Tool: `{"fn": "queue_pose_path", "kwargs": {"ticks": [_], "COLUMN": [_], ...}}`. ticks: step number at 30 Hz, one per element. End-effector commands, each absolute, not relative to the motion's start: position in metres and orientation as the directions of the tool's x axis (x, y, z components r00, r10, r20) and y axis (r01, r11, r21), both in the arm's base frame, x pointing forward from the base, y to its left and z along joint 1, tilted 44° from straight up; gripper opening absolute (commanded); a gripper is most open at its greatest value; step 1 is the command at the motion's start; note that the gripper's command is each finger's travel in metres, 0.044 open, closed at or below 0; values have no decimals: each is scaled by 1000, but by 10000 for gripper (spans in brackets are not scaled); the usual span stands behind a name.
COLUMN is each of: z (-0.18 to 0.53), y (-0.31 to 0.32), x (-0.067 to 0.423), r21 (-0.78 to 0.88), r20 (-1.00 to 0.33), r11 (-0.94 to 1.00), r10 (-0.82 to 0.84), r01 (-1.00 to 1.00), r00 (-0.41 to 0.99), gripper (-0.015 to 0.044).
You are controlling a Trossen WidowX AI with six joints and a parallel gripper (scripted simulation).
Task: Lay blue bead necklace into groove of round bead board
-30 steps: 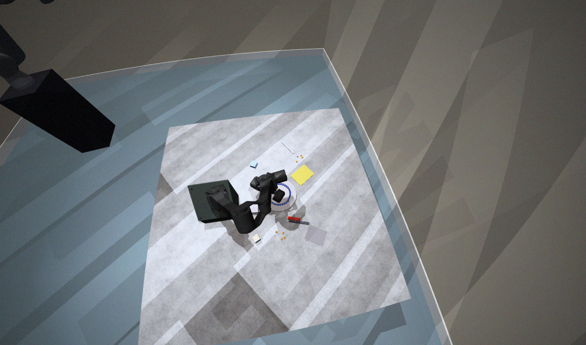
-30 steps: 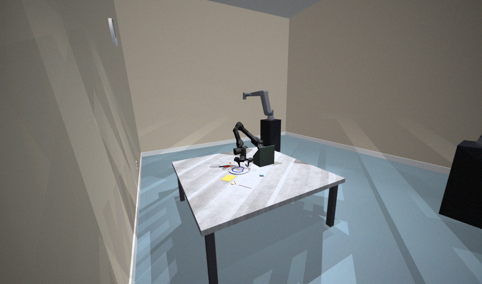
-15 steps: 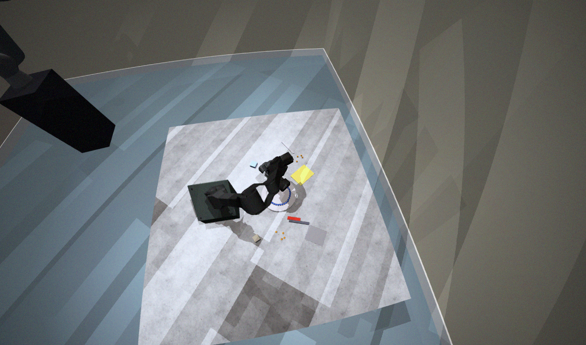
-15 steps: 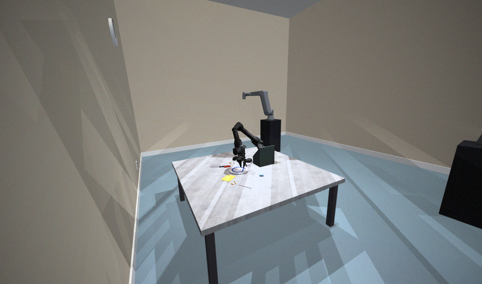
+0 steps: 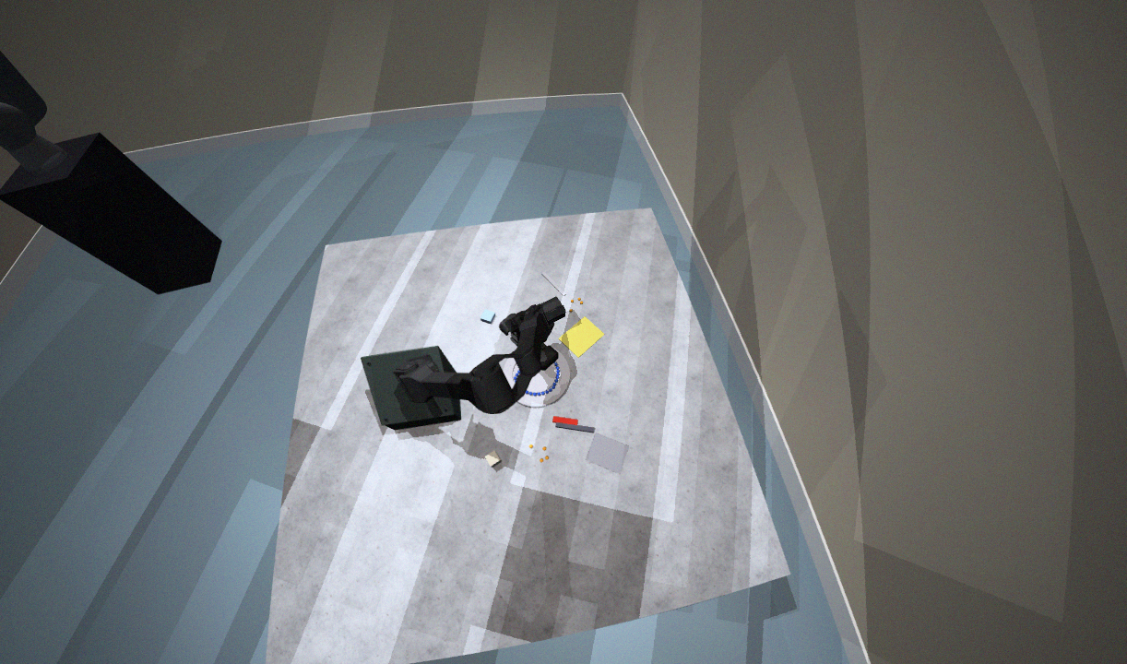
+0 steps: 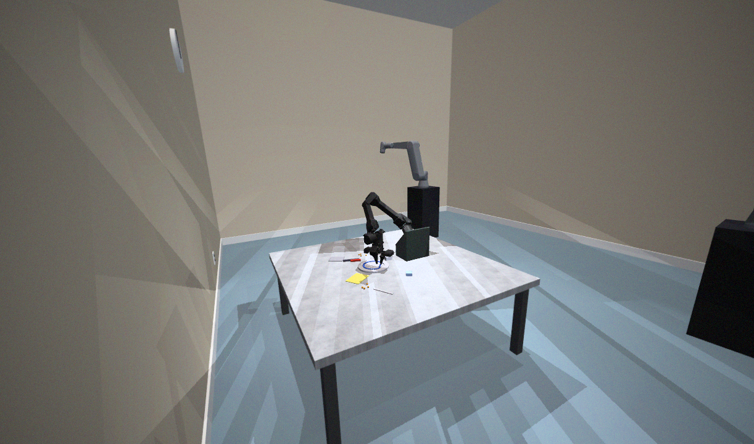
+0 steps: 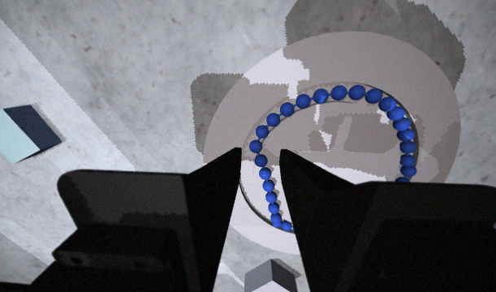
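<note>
The blue bead necklace (image 7: 338, 92) (image 5: 542, 389) lies curved along part of the circular groove of the round pale bead board (image 7: 373, 61) (image 5: 569, 371) (image 6: 372, 266). In the wrist view its beads run from the lower middle, up the left side inside the empty groove, over the top and down the right, where my right finger hides the rest. My gripper (image 7: 260, 155) (image 5: 540, 360) (image 6: 376, 259) hangs a little above the board's near left side. Its fingers stand apart with nothing between them; the beads show through the gap, below the tips.
A yellow sheet (image 5: 581, 336) (image 6: 356, 279) lies beside the board. A light blue block (image 5: 488, 315) (image 7: 12, 135), a red and grey tool (image 5: 565, 420), a grey sheet (image 5: 607, 452), a small cube (image 5: 492, 459) (image 7: 269, 276) and loose orange beads (image 5: 540, 451) lie around. The arm's base (image 5: 406, 384) stands close by.
</note>
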State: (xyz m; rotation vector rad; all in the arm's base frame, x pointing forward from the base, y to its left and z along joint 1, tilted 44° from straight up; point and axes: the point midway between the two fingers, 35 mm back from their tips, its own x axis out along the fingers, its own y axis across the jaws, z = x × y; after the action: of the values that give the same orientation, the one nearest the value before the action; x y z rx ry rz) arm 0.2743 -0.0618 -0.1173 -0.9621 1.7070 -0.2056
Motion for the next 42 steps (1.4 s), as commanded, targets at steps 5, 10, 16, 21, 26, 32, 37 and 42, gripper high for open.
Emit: {"fn": "queue_pose_path", "kwargs": {"ticks": [5, 10, 16, 21, 26, 32, 37, 42], "z": [-128, -133, -132, -132, -132, -132, -132, -132], "y": [-71, -76, -76, -76, -76, -76, -76, -76], "x": [270, 269, 270, 270, 270, 270, 270, 270], "r21": [-573, -573, -573, -573, -573, -573, -573, -573], "r20": [-721, -720, -725, -725, -725, -725, -725, -725], "r11": [649, 649, 654, 654, 654, 654, 654, 654], "r10": [-689, -690, -686, -686, -686, -686, -686, -686], "r01": [-500, -501, -495, -495, -495, -495, -495, -495], "r00": [-67, -70, -68, -68, -68, -68, -68, -68], "gripper": [120, 120, 67, 0, 0, 0, 0, 0]}}
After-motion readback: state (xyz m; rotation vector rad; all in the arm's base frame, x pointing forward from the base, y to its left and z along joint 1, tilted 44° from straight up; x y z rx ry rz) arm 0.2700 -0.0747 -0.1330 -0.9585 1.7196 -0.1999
